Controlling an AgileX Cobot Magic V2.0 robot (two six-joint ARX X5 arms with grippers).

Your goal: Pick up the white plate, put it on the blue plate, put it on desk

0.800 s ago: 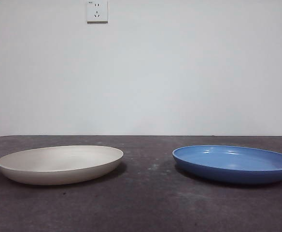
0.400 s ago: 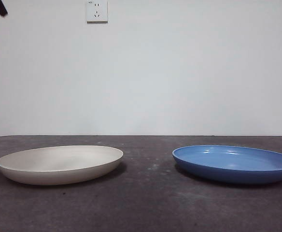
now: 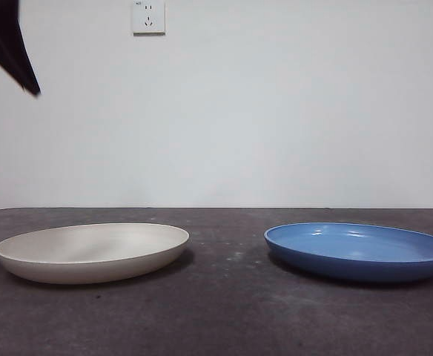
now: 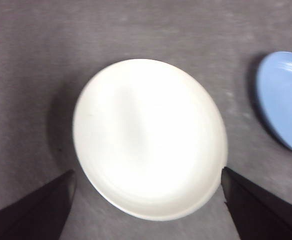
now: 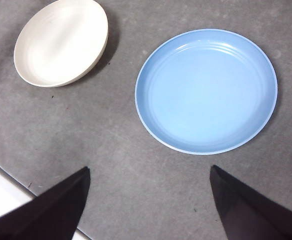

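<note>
The white plate (image 3: 92, 251) lies on the desk (image 3: 231, 311) at the left, and the blue plate (image 3: 360, 251) lies at the right, a gap between them. My left gripper (image 4: 147, 176) is open and empty, high above the white plate (image 4: 148, 136), its jaws wide apart; in the front view only a black jaw tip shows at the top left corner. My right gripper (image 5: 148, 170) is open and empty, high above the desk near the blue plate (image 5: 206, 90). The white plate also shows in the right wrist view (image 5: 61, 41).
A white wall with a socket (image 3: 148, 16) stands behind the desk. The desk's pale front edge (image 5: 6, 192) shows in the right wrist view. The blue plate's rim (image 4: 283, 100) shows beside the white plate in the left wrist view.
A black jaw tip has come down into the front view's top left corner and grown larger. The plates have not moved.
</note>
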